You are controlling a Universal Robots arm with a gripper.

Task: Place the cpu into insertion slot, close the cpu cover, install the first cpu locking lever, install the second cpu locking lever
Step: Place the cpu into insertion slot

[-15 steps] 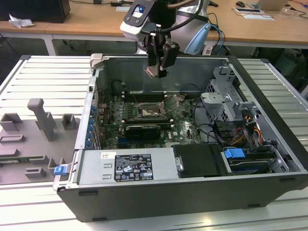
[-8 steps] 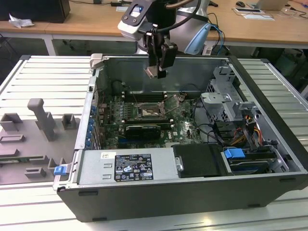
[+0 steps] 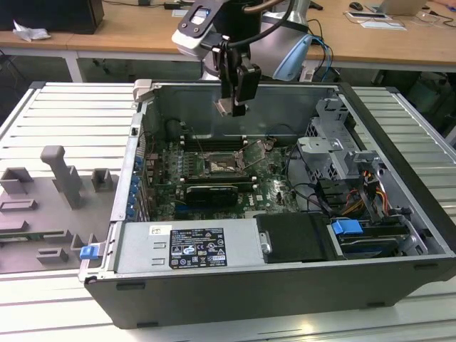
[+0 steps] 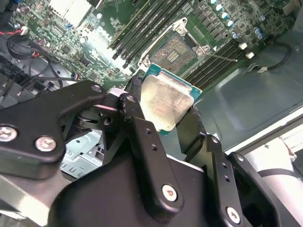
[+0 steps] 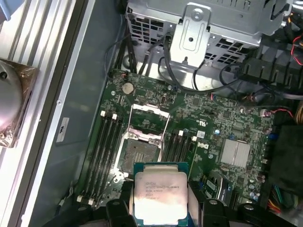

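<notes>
My gripper [image 3: 237, 107] hangs above the open computer case, shut on the cpu [image 5: 160, 196], a thin square chip with a pale silvery face and a green edge. In both wrist views the black fingers [image 4: 137, 118] clamp the cpu [image 4: 163, 94] by two opposite sides. Below it on the green board lies the insertion slot [image 5: 138, 151] [image 4: 174, 49] [image 3: 219, 164], dark-rimmed and uncovered. The cpu cover [image 5: 149, 120], a silvery frame plate, stands flipped open at the slot's edge. The chip is well above the slot and touches nothing else.
Long black memory sticks [image 5: 106, 151] flank the slot on both sides. A grey power supply box [image 3: 185, 246] fills the case's near side. A metal drive cage [image 3: 335, 142] with cables stands at the exterior view's right. Grey fixtures [image 3: 64, 178] sit on the slatted table at its left.
</notes>
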